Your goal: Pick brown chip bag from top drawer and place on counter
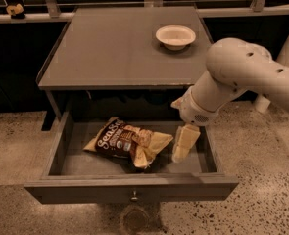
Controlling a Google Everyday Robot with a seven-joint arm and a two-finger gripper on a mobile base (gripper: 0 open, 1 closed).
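The brown chip bag (127,142) lies crinkled inside the open top drawer (129,192), left of centre, with white script lettering up and pale tan ends. My gripper (184,146) hangs from the white arm (242,75) and reaches down into the drawer's right half, just to the right of the bag's tan end and apart from it. The counter (119,48) above the drawer is a flat grey tabletop.
A small white bowl (175,36) stands on the counter at the back right. The drawer's front panel carries a small round knob (133,197). Speckled floor (261,180) lies around the cabinet. A railing runs behind the counter.
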